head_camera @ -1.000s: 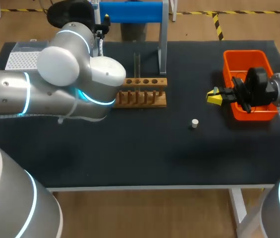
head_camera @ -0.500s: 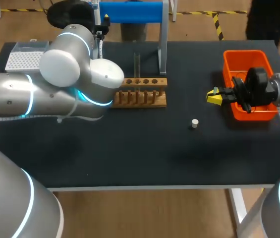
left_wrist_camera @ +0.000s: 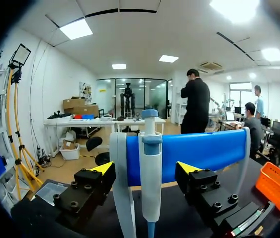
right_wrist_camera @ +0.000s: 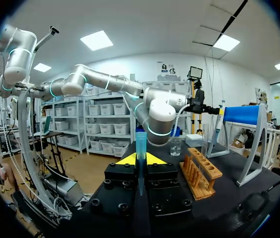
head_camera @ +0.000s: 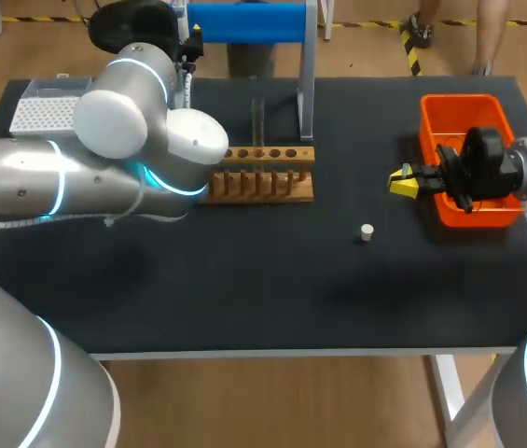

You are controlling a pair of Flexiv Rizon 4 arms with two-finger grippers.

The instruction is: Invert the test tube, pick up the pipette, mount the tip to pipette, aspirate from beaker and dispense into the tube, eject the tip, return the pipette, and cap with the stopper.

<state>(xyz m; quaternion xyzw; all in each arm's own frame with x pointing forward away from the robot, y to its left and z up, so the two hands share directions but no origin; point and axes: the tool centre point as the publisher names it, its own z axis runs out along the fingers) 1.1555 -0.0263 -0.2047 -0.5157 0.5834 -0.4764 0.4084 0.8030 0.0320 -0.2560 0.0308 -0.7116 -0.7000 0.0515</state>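
**Head view.** The left arm [head_camera: 142, 140] comes in across the table's [head_camera: 244, 289] rear left, and its wrist lies at the left end of the blue stand [head_camera: 244, 21]. The tip box [head_camera: 44, 110] sits in the far left corner. A wooden rack [head_camera: 265, 174] stands in front of the stand, with a glass tube [head_camera: 257, 117] upright in it. The white stopper [head_camera: 367, 232] lies alone on the table, right of the middle. The right gripper [head_camera: 403, 181] hovers just left of the orange bin [head_camera: 464, 121].

**Left wrist view.** The left gripper [left_wrist_camera: 146, 168] has its fingers [left_wrist_camera: 103, 168] spread wide. The pipette [left_wrist_camera: 149, 188] hangs on the stand's blue bar between them, and neither finger touches it.

**Right wrist view.** The right gripper [right_wrist_camera: 140, 159] is closed, clamping a blue tip [right_wrist_camera: 140, 141] that stands upright with its wide end up. The rack lies ahead and to one side, still holding the tube. The beaker [right_wrist_camera: 175, 147] stands beyond the rack, beside the left arm.
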